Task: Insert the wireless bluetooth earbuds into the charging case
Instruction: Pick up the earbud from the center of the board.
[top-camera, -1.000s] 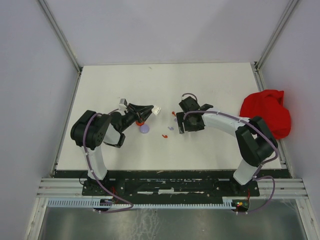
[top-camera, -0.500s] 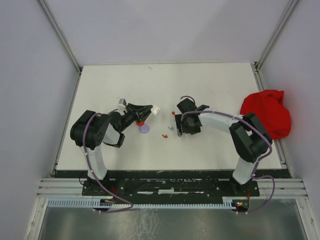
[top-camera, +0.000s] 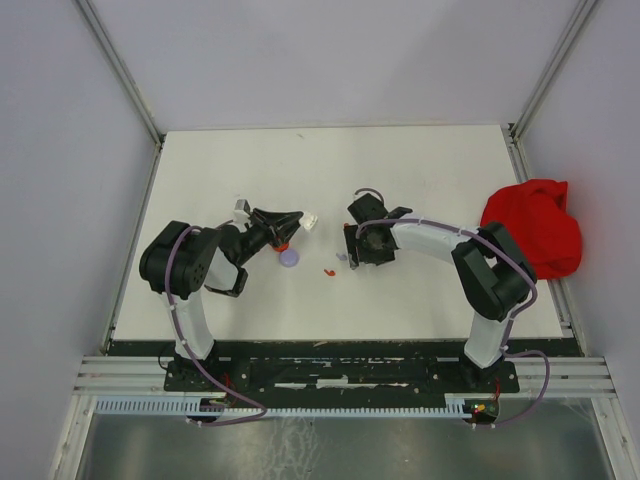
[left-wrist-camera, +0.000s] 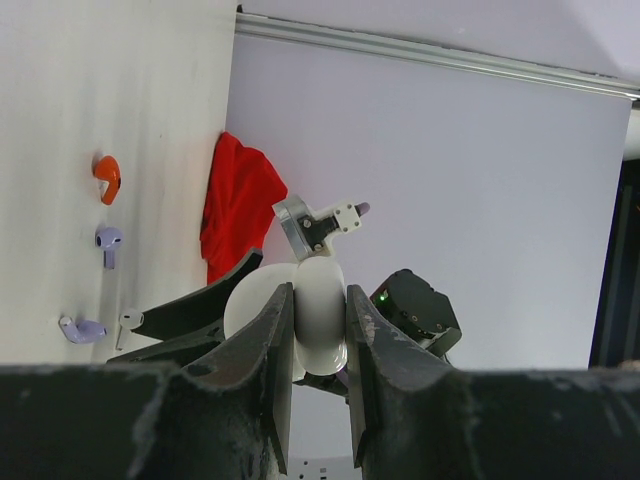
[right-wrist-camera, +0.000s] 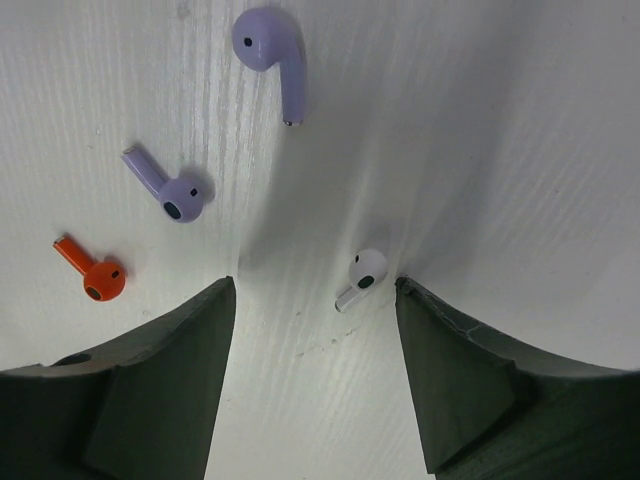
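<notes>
My left gripper (left-wrist-camera: 320, 300) is shut on the white rounded charging case (left-wrist-camera: 322, 320) and holds it off the table; in the top view this gripper (top-camera: 288, 224) sits left of centre. My right gripper (right-wrist-camera: 312, 290) is open and points down at the table. A white earbud (right-wrist-camera: 360, 278) lies between its fingers, close to the right finger (right-wrist-camera: 450, 360). Just beyond lie two purple earbuds (right-wrist-camera: 272, 48) (right-wrist-camera: 172, 192) and a red earbud (right-wrist-camera: 96, 276). In the top view the right gripper (top-camera: 358, 256) is to the right of a purple and a red earbud.
A purple disc (top-camera: 289, 258) lies on the white table (top-camera: 330, 170) by the left gripper, with a red disc (top-camera: 281, 244) partly under it. A red cloth (top-camera: 535, 225) is heaped at the table's right edge. Metal frame rails border the table.
My right gripper has moved left over the white earbud and its jaws have narrowed a little. The left gripper has kept still with the case.
</notes>
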